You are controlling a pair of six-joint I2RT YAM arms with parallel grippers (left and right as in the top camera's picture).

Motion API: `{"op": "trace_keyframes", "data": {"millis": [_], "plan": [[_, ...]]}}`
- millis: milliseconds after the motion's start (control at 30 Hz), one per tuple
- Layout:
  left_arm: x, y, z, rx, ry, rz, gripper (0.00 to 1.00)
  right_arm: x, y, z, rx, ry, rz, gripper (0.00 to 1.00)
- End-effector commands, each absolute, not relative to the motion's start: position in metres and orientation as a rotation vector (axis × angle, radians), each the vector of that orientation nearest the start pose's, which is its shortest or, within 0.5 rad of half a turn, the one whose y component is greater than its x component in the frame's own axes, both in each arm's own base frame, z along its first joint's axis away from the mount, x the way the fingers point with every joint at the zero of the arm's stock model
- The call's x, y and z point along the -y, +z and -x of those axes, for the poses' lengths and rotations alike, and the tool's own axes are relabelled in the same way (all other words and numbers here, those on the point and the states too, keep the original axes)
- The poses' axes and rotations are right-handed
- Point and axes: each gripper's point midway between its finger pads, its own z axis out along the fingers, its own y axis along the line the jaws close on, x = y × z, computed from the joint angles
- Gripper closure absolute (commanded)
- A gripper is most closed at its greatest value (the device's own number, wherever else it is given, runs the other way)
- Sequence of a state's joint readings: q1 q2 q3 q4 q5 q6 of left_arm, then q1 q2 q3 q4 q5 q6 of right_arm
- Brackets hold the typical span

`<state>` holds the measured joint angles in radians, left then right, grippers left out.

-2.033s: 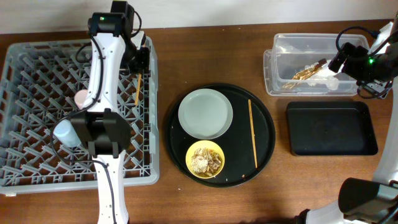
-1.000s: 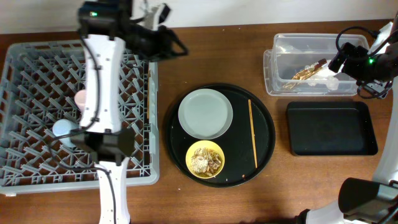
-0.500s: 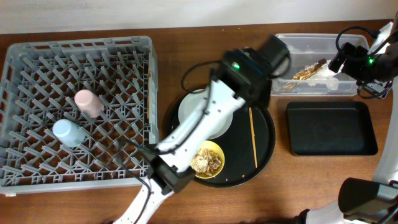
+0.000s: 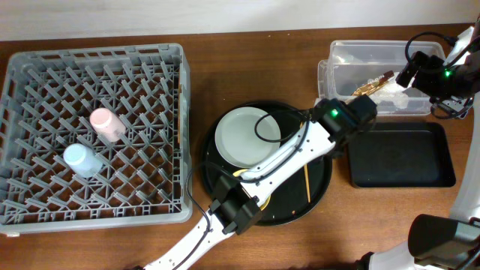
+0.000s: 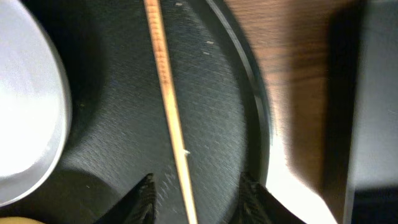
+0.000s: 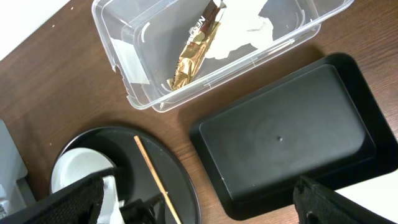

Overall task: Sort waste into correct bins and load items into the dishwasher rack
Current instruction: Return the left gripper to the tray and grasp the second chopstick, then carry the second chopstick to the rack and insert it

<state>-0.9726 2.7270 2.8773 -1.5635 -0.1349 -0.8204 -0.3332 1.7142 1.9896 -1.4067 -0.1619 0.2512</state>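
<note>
Two small cups lie on the pegs of the large square grey plastic dishwasher rack (image 4: 45, 67) at your far left: the pink cup (image 4: 106, 124) above, the light-blue cup (image 4: 80, 160) just below it. At the middle of the surface (image 4: 247, 67) sits the large round black tray (image 4: 292, 206), with the round grey plate (image 4: 232, 139) on its upper left part. Your left arm reaches across this tray to its right side. There the left gripper (image 5: 196, 202) hangs low over one thin wooden chopstick (image 5: 168, 99) lying flat on the tray — its jaws are partly spread, one on each side of the stick, not pinching it. Further right, the clear rectangular plastic tub (image 4: 349, 56) holds the shiny gold-brown wrapper (image 6: 196, 53) and the crumpled white paper napkin (image 6: 249, 34). Just below the tub lies the shallow black rectangular plastic tray (image 4: 397, 157). Your right gripper (image 6: 199, 196) hovers by the tub's right end — jaws spread wide, holding nothing.
</note>
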Motion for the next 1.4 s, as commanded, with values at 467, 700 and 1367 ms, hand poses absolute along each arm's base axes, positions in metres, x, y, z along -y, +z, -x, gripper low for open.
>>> {"op": "trace_keyframes", "data": {"millis": [467, 700, 1367], "plan": [[0.416, -0.007, -0.326, -3.040, 0.059, -0.141, 0.64, 0.100, 0.285, -0.369, -2.571, 0.183, -0.726, 0.01], [0.415, -0.023, -0.319, -3.082, 0.076, -0.146, 0.95, 0.100, 0.285, -0.369, -2.571, 0.183, -0.726, 0.01], [0.292, 0.250, -0.426, -2.560, -0.048, -0.325, 0.99, 0.100, 0.285, -0.369, -2.571, 0.183, -0.726, 0.01]]}}
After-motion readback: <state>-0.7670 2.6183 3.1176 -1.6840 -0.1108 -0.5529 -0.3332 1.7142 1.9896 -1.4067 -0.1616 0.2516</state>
